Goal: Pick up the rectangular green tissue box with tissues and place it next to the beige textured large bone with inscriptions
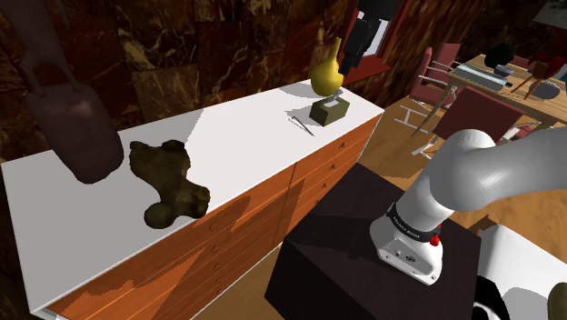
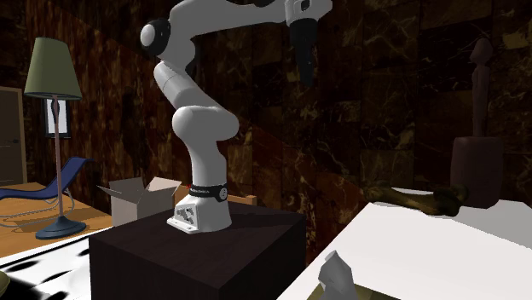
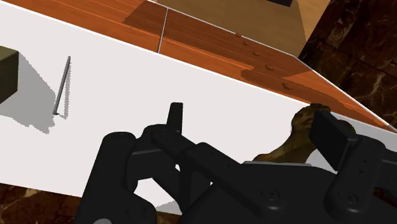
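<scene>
The tissue box (image 1: 328,111) is a dark olive-green block with a white tissue poking out of its top. It stands on the white top of a sideboard (image 1: 236,136), near the end at the shoulder view's right. The tissue box's tissue (image 2: 338,273) shows at the second exterior view's lower edge, and a corner of the tissue box (image 3: 5,71) is in the wrist view. The bone (image 1: 168,180) lies dark brown and knobbly further left; the bone (image 2: 422,200) and the bone (image 3: 299,135) also show. My gripper (image 1: 348,64) (image 2: 305,75) (image 3: 253,127) hangs open above the sideboard between the box and the bone, holding nothing.
A yellow vase (image 1: 325,73) stands just behind the box and a thin grey stick (image 1: 302,124) (image 3: 62,86) lies beside it. A dark long-necked vessel (image 1: 73,127) (image 2: 477,136) stands beyond the bone. The sideboard has orange wooden drawers (image 1: 245,227). Chairs and a table (image 1: 491,82) stand at the far right.
</scene>
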You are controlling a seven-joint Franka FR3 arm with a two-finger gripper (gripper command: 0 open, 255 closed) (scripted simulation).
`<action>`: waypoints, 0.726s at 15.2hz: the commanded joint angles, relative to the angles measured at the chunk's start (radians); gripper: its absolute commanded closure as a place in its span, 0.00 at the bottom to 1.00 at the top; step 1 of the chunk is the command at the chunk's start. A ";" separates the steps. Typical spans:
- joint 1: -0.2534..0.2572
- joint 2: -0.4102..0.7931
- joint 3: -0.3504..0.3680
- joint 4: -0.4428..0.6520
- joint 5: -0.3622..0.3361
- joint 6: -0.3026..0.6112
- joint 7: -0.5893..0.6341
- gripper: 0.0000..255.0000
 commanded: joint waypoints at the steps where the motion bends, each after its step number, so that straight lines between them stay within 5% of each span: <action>1: 0.000 0.000 0.000 0.000 0.000 0.000 0.000 0.00; 11: -0.108 0.173 -0.147 -0.046 -0.015 0.255 -0.037 0.00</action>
